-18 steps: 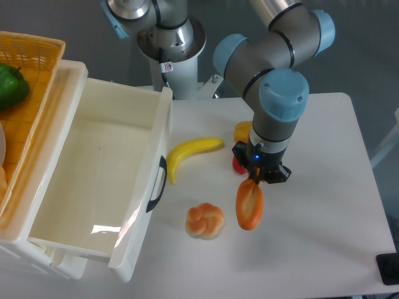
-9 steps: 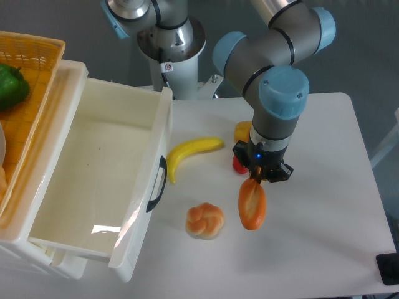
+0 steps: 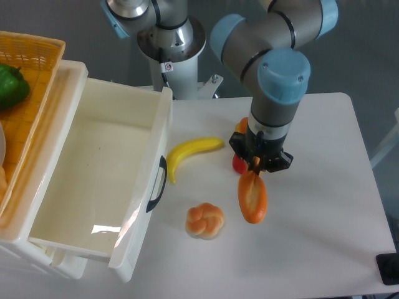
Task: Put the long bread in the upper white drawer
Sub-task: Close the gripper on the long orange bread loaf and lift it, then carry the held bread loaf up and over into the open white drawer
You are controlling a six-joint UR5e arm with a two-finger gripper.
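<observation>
The long bread (image 3: 252, 197), an orange-brown loaf with a pale slash, hangs crosswise from my gripper (image 3: 257, 168), which is shut on its middle. It is over the white table, right of the small knotted bun (image 3: 204, 221). The upper white drawer (image 3: 100, 171) stands pulled open at the left, its inside bare, its black handle (image 3: 158, 185) facing the table. The loaf is well to the right of the drawer.
A yellow banana (image 3: 187, 154) lies between the drawer and my gripper. A red item (image 3: 239, 164) and an orange-yellow item (image 3: 241, 128) sit partly hidden behind the gripper. An orange woven basket (image 3: 31, 75) holding a green pepper (image 3: 12, 86) stands far left.
The gripper has risen slightly with the long bread in it; the loaf now hangs a little higher and clear of the table.
</observation>
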